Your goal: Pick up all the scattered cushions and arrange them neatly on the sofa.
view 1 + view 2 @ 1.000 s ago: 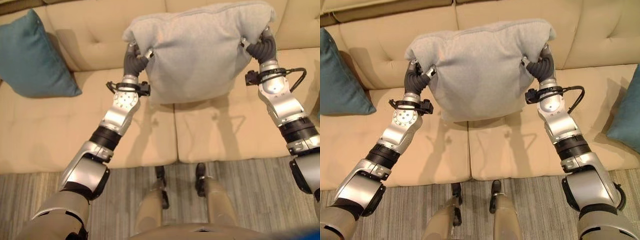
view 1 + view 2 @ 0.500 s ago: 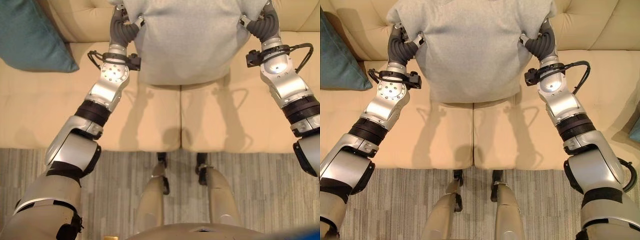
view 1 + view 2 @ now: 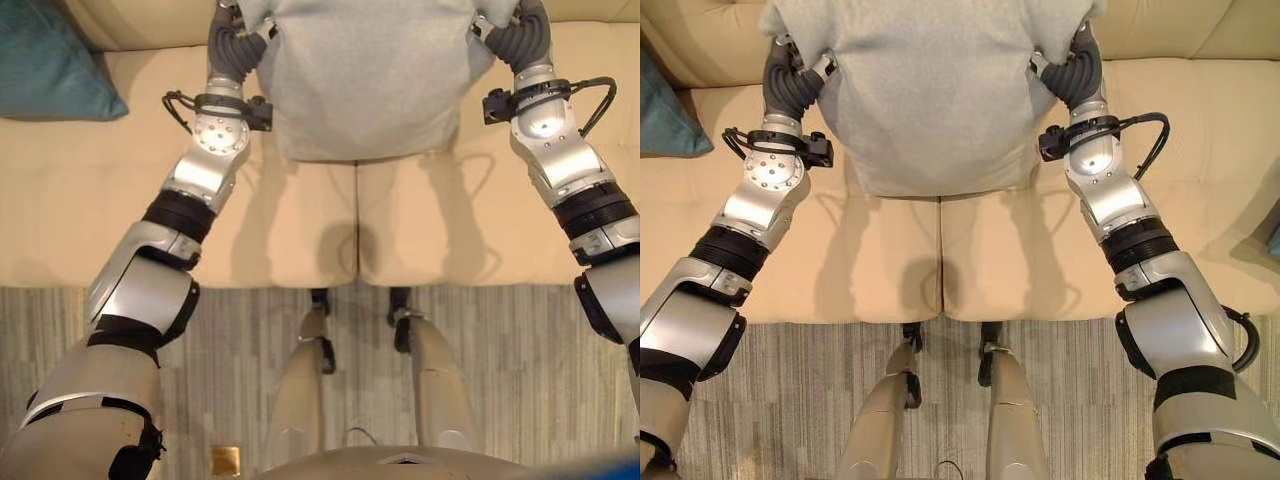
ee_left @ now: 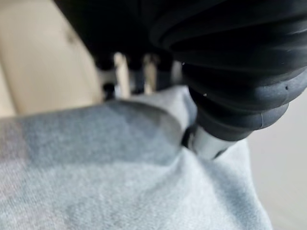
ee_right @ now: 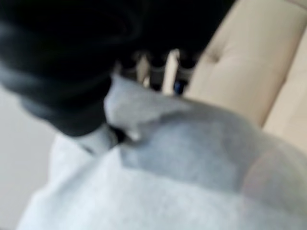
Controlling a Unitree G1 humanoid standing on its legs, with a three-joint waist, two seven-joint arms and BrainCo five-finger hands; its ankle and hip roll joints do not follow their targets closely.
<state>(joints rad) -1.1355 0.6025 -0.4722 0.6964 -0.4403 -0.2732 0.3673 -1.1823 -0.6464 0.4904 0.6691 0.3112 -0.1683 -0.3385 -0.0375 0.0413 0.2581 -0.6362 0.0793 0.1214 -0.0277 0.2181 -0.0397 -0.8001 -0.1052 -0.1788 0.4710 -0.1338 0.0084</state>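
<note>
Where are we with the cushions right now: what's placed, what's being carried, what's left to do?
Placed: a teal cushion leans on the sofa at the robot's left. In hand: the grey cushion is held above the seat, gripped at its sides by the left hand and the right hand. Left: set it against the backrest and release. Another teal edge shows far right.

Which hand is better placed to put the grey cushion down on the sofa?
Neither alone: the left hand and the right hand pinch opposite sides of the grey cushion above the sofa, so both should probably lower it together.
</note>
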